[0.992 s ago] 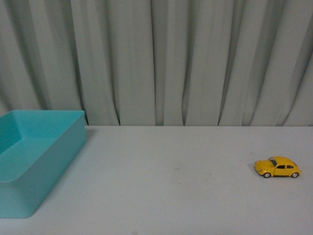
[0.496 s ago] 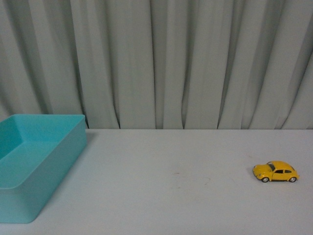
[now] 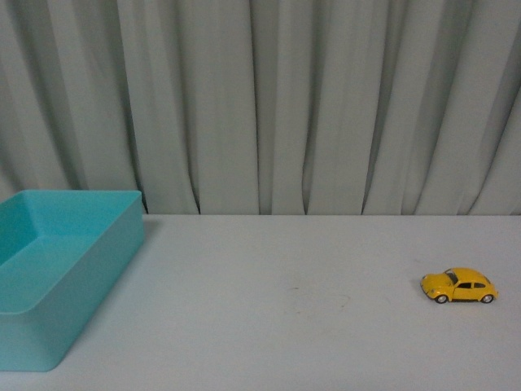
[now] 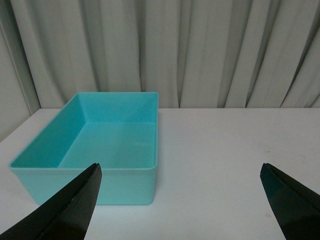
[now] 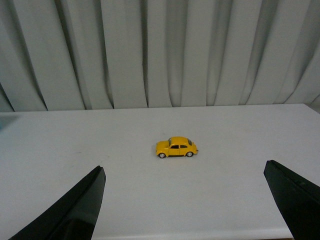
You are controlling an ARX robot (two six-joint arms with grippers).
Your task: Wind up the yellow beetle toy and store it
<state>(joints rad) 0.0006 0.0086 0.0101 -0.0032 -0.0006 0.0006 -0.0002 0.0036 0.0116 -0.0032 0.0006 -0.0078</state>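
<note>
yellow beetle toy (image 3: 459, 286) on its wheels, right side of table (image 3: 285, 342) | teal bin (image 3: 73, 277) at left, well apart; both together only in front view | left gripper (image 4: 180, 166) spread, empty, facing bin | right gripper (image 5: 184, 165) spread, empty, facing toy

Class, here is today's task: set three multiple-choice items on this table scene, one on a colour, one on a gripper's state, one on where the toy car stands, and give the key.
1. The bin is: A teal, B red, C white.
2. The right gripper is: A open, B shut, C out of view.
3. The yellow beetle toy stands: A in the bin, B on the table, apart from the bin, C between the right gripper's fingers.
Key: 1 A, its walls show teal; 2 A, the right wrist view shows its fingers spread wide, gripping nothing; 3 B, it stands on the bare table, far toward the robot's right of the bin.
</note>
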